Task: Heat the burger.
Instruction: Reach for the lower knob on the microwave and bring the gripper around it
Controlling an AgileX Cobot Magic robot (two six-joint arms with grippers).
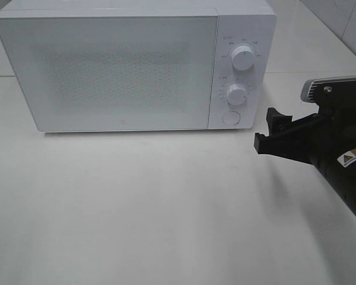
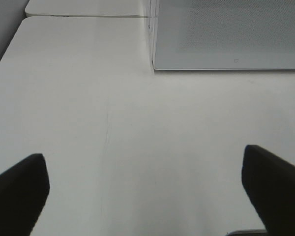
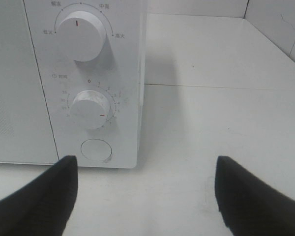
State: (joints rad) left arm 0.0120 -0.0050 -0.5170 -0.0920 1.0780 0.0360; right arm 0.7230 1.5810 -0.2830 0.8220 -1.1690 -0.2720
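One table [image 1: 166,208] bears the shut microwave [image 1: 107,65], burger unseen, presumably inside; left gripper [image 2: 145,191] and right gripper [image 3: 145,206] gape empty, the right facing the timer knob [image 3: 91,109], seemingly set, so next likely needs a square press on the door button [image 3: 96,150].

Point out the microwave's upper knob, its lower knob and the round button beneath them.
upper knob [image 3: 81,35]: right wrist view, centre of its face.
lower knob [image 3: 91,109]: right wrist view, centre of its face.
round button [image 3: 96,150]: right wrist view, centre of the button.
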